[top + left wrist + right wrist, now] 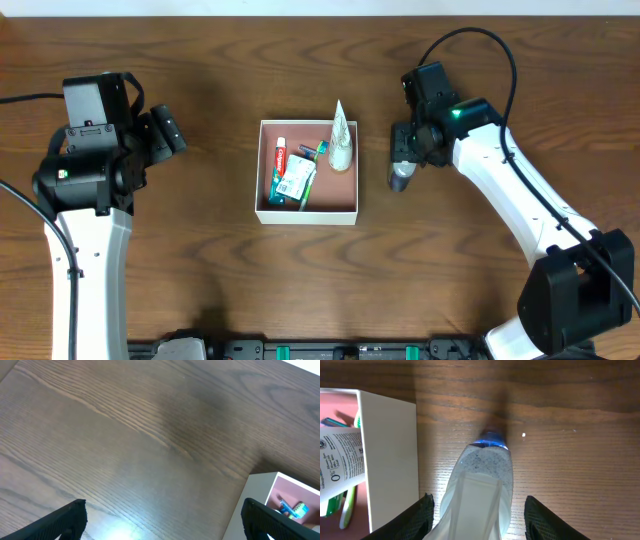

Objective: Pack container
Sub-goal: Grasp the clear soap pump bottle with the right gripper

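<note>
The container (308, 215) is a square white box with a reddish-brown inside, at the table's middle. It holds a toothpaste tube (279, 161), a green-and-white carton (295, 182) and a white tube (341, 140) leaning at its far right corner. A translucent tube with a blue cap (401, 180) lies on the table just right of the box. My right gripper (400, 160) is open around it; in the right wrist view the tube (485, 470) lies between the fingers (480, 502) with gaps on both sides. My left gripper (170, 132) is open and empty, left of the box.
The left wrist view shows bare wood under the open fingers (164, 507) and the box's near corner (260, 485) at right. The right wrist view shows the box's white wall (390, 460) close on the tube's left.
</note>
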Action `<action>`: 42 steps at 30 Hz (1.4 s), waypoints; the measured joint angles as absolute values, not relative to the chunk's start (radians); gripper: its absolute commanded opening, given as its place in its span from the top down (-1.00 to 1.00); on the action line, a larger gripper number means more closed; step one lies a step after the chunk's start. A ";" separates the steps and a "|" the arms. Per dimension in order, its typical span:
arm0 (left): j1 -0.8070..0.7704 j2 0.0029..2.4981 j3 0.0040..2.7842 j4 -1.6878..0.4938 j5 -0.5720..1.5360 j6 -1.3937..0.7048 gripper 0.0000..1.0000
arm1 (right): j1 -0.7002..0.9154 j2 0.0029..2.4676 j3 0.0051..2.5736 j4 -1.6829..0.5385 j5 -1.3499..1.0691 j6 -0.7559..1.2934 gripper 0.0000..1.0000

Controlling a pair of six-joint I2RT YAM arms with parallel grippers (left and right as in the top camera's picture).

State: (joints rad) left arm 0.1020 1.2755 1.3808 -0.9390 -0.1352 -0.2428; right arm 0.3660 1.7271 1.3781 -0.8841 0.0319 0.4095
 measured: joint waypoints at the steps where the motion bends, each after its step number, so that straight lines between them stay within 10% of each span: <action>1: 0.102 1.275 1.381 -0.939 -0.135 -0.243 -0.96 | 0.367 1.728 1.378 -0.884 0.032 0.410 -0.13; 42: 0.102 1.275 1.381 -0.939 -0.135 -0.243 -0.96 | 0.456 1.428 1.468 -1.003 0.125 0.373 0.46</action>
State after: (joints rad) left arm 0.1020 1.2755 1.3808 -0.9394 -0.1352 -0.2428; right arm 0.4557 1.4284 1.4685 -1.0027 0.1246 0.3725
